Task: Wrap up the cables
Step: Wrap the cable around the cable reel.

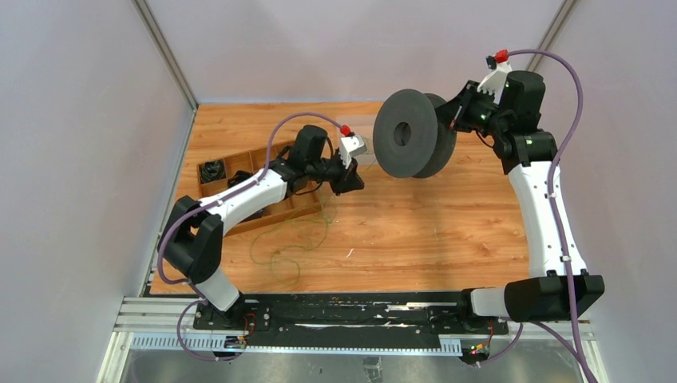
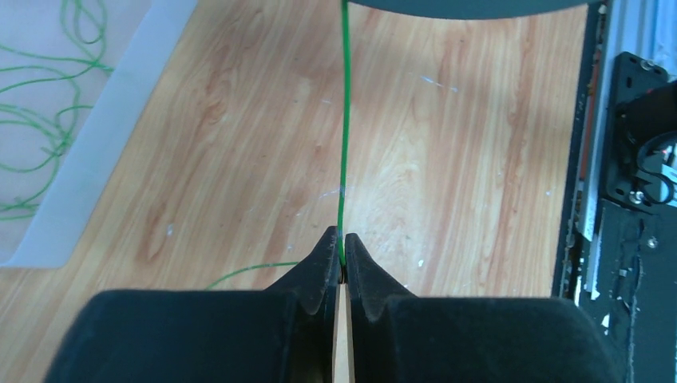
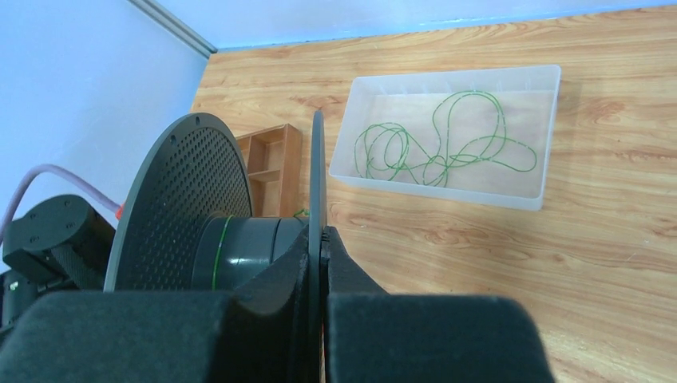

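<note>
My left claw (image 2: 342, 247) was clenched on the green cable (image 2: 345, 120).
The cable ran taut up to the black spool (image 1: 407, 133), whose flange my right claw (image 3: 322, 239) clamped; more loops lay in the clear tray (image 3: 447, 197). I judged a light, sliding pinch best, for tight turns without snags.

Thin green cables (image 2: 344, 120): one taut, others loosely looped.
</note>
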`<state>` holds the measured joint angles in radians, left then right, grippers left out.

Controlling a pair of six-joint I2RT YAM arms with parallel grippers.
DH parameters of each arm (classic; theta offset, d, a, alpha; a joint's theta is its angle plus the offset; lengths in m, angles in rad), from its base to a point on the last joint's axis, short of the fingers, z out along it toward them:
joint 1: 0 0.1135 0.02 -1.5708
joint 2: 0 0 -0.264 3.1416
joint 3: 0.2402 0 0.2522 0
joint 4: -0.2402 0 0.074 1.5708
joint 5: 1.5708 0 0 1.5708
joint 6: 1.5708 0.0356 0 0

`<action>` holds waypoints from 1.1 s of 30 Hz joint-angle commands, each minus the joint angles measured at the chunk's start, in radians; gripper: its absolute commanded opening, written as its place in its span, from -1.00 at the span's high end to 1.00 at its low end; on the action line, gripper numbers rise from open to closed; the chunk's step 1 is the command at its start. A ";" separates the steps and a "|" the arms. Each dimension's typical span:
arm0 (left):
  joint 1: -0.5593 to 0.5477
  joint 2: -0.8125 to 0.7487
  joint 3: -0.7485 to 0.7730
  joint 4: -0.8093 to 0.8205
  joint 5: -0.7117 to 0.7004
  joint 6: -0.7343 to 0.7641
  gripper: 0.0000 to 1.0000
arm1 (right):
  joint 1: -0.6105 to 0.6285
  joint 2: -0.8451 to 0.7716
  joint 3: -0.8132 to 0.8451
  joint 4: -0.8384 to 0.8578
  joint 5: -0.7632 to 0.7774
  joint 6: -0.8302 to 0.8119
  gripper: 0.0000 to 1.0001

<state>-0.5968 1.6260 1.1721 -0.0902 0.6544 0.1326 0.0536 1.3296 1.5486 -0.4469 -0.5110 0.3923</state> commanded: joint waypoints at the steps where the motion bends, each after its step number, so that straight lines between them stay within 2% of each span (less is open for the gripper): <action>1: -0.047 0.031 0.002 0.004 0.036 -0.006 0.83 | -0.027 -0.008 0.036 0.042 0.033 0.062 0.99; 18: -0.188 0.007 0.001 0.082 0.070 -0.079 0.81 | -0.029 -0.029 -0.011 0.038 0.150 0.021 0.99; 26: -0.239 0.058 0.119 -0.008 0.041 -0.067 0.79 | -0.029 -0.033 -0.040 0.026 0.206 0.024 0.99; 33: -0.284 0.099 0.204 -0.036 0.071 -0.114 0.78 | -0.028 -0.039 -0.075 0.032 0.240 0.006 0.99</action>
<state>-0.8597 1.6943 1.3312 -0.0917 0.6968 0.0475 0.0406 1.3228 1.4918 -0.4618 -0.3031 0.3996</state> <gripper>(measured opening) 0.106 0.025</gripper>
